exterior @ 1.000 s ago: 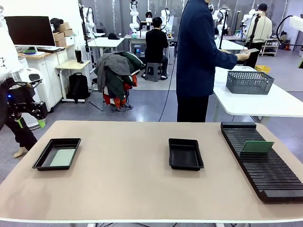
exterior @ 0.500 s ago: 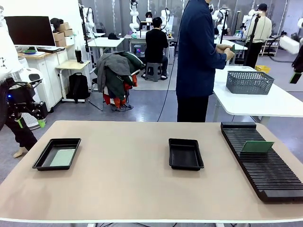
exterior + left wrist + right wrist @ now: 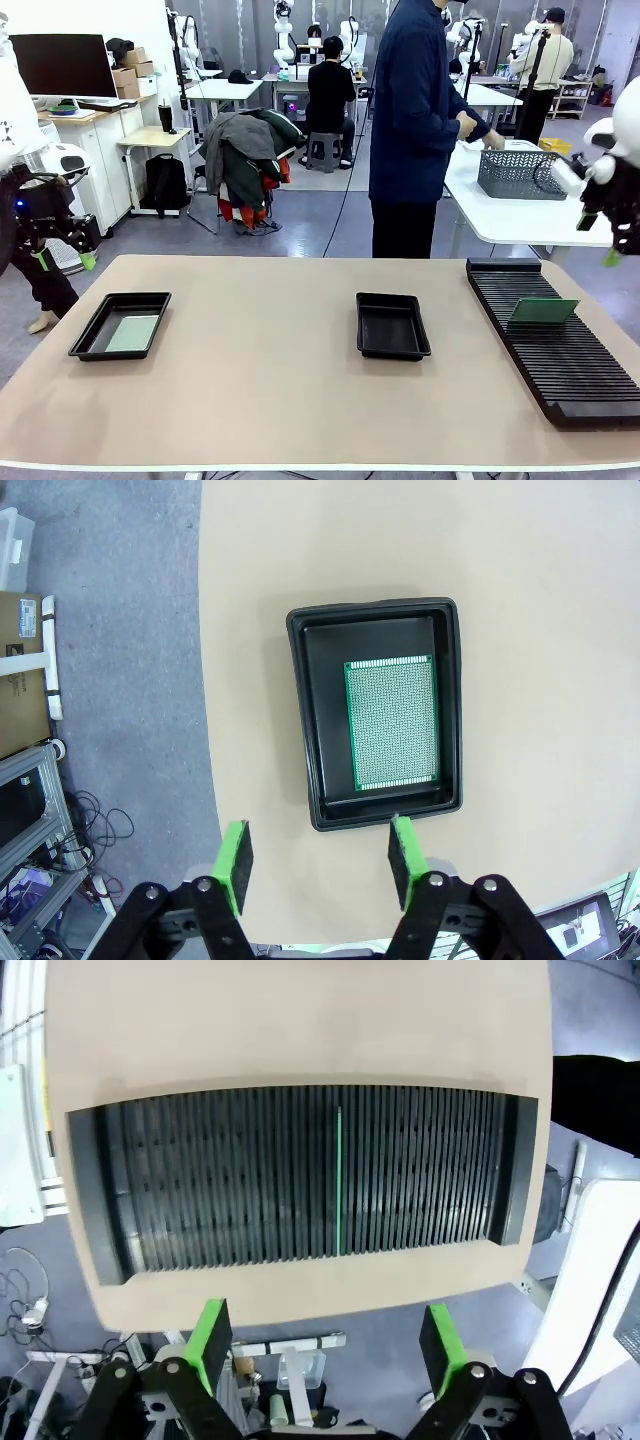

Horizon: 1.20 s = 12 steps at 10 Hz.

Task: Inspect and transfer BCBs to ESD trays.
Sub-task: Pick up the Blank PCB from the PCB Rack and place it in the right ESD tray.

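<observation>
Hovering the left tool [image 3: 320, 858], jaws apart and gripping nothing, above the desk [image 3: 520, 600], looking down on a black ESD tray [image 3: 305, 720] carrying one green BCB [image 3: 391, 724] lying flat on its floor. Hanging the right tool [image 3: 325, 1345], jaws spread wide and gripping nothing, over the black slotted rack [image 3: 200, 1180], with another BCB [image 3: 339, 1180] standing on edge in a middle slot. Resting near desk centre, a second ESD tray [image 3: 392, 325].

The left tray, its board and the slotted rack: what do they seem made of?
Tray: likely moulded black plastic, semi-gloss; its rim catches soft highlights. Board inside: seems fibreglass laminate, green with a fine dot grid. Rack: probably matte black plastic, ribbed.
</observation>
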Each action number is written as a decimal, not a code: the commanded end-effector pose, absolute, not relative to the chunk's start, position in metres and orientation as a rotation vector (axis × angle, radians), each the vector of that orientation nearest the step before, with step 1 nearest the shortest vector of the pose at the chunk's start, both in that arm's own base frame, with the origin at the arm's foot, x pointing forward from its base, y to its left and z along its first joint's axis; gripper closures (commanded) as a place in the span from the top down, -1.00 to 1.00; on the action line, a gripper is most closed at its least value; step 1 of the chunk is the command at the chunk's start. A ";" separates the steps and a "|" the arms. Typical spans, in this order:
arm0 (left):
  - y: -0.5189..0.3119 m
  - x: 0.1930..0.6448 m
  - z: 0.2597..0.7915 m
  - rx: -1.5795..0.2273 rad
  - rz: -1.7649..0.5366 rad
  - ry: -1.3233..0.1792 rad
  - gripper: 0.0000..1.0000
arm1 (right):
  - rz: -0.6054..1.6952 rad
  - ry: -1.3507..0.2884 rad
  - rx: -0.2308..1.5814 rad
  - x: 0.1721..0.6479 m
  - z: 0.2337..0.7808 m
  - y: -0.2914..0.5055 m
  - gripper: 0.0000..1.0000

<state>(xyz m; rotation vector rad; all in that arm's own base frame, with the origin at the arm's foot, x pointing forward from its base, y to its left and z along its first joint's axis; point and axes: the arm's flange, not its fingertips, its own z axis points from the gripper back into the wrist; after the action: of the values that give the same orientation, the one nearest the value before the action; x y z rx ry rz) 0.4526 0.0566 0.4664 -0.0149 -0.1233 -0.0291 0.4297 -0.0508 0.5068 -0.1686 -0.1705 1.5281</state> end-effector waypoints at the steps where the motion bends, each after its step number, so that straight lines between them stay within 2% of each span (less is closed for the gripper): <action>1: 0.056 0.451 0.464 -0.013 -0.029 -0.128 0.47 | 1.556 -0.187 -0.235 0.444 0.467 -0.054 1.00; 5: 0.056 0.451 0.464 -0.013 -0.029 -0.128 0.47 | 1.548 -0.203 -0.167 0.475 0.404 -0.053 1.00; 12: 0.056 0.451 0.464 -0.013 -0.029 -0.128 0.47 | 1.533 -0.200 -0.118 0.489 0.365 -0.057 1.00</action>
<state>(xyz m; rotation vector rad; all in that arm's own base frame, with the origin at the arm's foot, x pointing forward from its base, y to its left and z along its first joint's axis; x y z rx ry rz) 0.4526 0.0565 0.4664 -0.0150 -0.1233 -0.0292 0.4822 -0.0495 0.3723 -0.1166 -0.1626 1.5147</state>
